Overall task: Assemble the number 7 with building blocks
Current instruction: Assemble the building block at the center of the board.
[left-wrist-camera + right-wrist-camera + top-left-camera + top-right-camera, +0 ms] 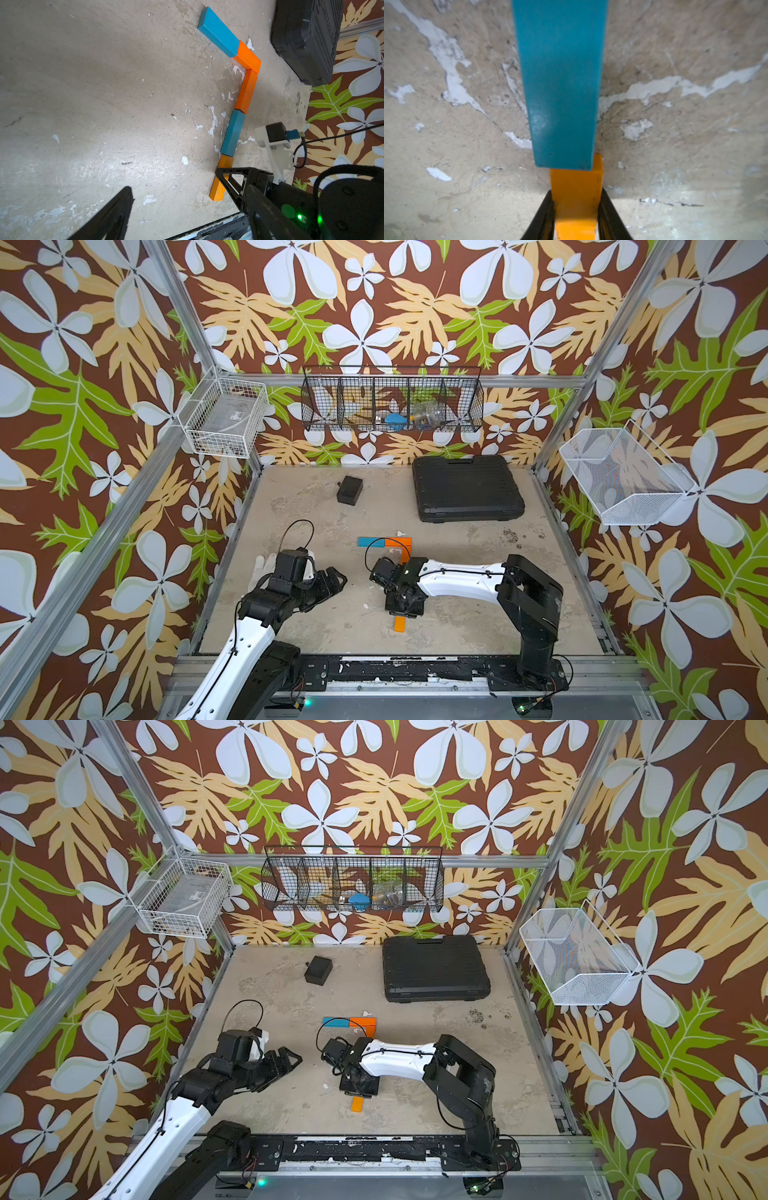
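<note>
Worn beige tabletop [316, 510] with flaking paint, boxed in by loud floral wallpaper, so that's the stage. Right gripper [576, 192] is clamped on the end orange block [576, 180]. Its black fingers [544, 218] squeeze the block's two long sides, and the block lies flat on the table with its other end against the lower blue block [560, 83], sitting slightly off to one side of it. From the left wrist view you get the whole figure: top blue block [218, 33] and corner orange block [248, 58] sit end to end as the bar. Then middle orange block [247, 91], the lower blue one and the gripped orange one run down from the corner as the stem, each touching the next. Right arm [457, 578] reaches in from its base at the front right, white forearm about level, wrist bent so the pincer points straight down. In both top views it hides most of the stem, and only the gripped block's free end pokes out toward the front edge. Left gripper [334, 585] is near it on the left side, not touching, jaws apart and holding nothing, its arm coming in from the front left corner. Count: five blocks in all, three orange and two blue, two arms, plus one small black box [350, 490] and one big black case [467, 488] at the back.
</note>
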`<state>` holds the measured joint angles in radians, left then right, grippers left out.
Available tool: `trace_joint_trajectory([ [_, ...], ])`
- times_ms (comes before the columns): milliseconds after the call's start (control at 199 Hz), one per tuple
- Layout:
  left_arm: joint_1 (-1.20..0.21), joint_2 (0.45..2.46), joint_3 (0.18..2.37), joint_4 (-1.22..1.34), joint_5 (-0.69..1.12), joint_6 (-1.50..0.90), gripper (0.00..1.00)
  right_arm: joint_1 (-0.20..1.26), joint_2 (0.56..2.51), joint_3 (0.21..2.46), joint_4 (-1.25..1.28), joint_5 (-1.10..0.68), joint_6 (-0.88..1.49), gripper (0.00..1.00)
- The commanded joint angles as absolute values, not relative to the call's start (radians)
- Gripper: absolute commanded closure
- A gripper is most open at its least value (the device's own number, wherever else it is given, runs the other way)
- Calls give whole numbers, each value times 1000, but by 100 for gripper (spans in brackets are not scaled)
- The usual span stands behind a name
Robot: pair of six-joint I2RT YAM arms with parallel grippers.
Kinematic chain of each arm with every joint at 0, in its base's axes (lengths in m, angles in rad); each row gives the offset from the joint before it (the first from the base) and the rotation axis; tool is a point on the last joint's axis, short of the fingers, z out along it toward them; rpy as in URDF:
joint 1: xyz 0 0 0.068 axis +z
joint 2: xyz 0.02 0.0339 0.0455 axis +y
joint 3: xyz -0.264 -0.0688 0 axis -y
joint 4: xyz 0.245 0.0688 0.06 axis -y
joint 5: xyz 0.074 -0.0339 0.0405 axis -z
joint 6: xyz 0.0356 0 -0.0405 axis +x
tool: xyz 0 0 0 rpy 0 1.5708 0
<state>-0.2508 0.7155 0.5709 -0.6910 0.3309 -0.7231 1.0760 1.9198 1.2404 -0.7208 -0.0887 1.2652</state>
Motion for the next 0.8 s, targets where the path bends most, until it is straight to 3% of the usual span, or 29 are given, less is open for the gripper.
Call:
trace_joint_trajectory([
  [0,-250,718,572,-673,341,-718,13,1080,1955,1243,-670,-99,1235,71],
  [796,-251,719,573,-674,341,-713,13,1066,1937,1171,-589,-147,1292,70],
])
